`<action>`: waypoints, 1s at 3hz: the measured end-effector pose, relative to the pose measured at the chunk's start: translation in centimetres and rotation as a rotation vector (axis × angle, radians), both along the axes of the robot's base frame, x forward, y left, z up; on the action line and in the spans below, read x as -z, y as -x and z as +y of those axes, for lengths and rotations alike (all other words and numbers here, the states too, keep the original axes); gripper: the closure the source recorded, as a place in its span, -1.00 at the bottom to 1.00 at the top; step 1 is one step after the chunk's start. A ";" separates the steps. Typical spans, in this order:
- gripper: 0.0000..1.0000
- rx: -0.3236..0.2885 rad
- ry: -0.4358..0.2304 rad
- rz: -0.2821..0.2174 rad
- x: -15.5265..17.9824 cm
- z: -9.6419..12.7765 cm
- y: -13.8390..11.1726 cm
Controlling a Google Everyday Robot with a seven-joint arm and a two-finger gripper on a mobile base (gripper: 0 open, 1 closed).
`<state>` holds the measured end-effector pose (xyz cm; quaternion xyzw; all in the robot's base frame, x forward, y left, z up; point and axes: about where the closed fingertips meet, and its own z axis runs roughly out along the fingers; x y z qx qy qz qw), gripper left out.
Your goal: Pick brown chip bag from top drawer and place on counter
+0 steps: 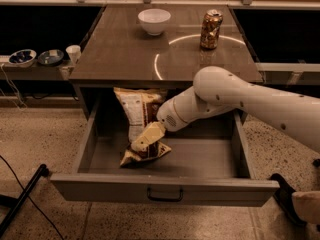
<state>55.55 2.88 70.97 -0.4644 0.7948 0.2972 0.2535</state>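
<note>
The brown chip bag (134, 109) stands tilted in the open top drawer (165, 188), left of its middle, with its top leaning against the back under the counter (120, 49). Its white label panel faces me and its crumpled lower end rests on the drawer floor. My gripper (146, 138) reaches down into the drawer from the right on the white arm (235, 96) and lies over the lower half of the bag, touching it. The bag's lower middle is hidden behind the gripper.
A gold-brown can (211, 30) and a white bowl (154, 21) stand at the back of the counter. A side shelf on the left holds small bowls (22, 57) and a cup (73, 53). A black rod (22, 199) lies on the floor at the lower left.
</note>
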 end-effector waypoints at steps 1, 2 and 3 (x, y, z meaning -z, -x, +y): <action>-0.62 0.039 -0.003 0.031 1.0 1.7 -0.5; -0.15 0.077 -0.011 0.082 1.6 2.4 -1.1; 0.31 0.096 -0.080 0.121 1.5 2.5 -1.4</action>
